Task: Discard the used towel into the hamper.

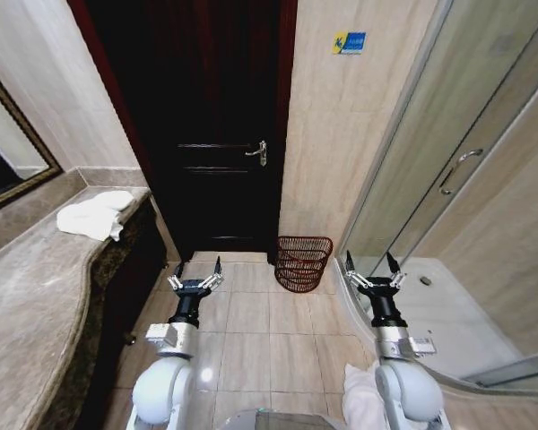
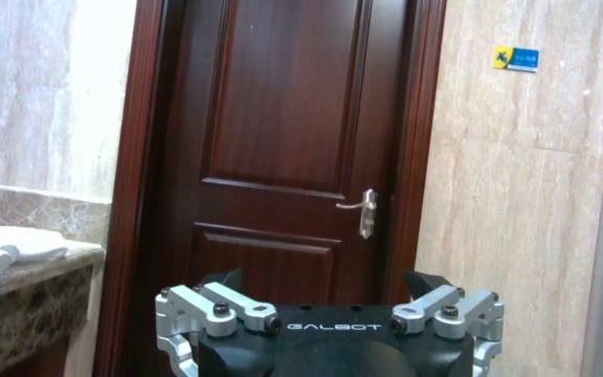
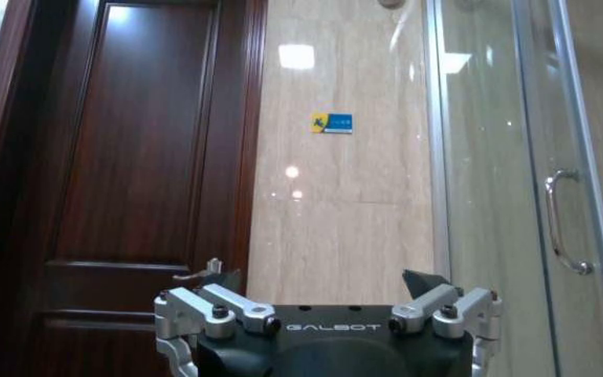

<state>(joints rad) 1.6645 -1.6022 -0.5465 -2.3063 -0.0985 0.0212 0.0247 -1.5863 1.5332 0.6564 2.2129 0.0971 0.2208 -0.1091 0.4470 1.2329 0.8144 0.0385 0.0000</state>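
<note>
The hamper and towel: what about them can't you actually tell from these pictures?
- Hamper, head view: too small to tell whether anything lies inside.
- Towel on the counter: in the left wrist view the picture's edge cuts it off.
- White cloth, head view: hidden partly by the right arm and the bottom edge.
- Both tools, left and right, hang open and empty.

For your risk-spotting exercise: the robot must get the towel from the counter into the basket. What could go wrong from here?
1. The towel lies far back on the counter, beyond the open left claw; the reach may fall short.
2. The hamper is small, so a loose towel might drape over its rim.
3. The right claw hangs near the glass shower door.
</note>
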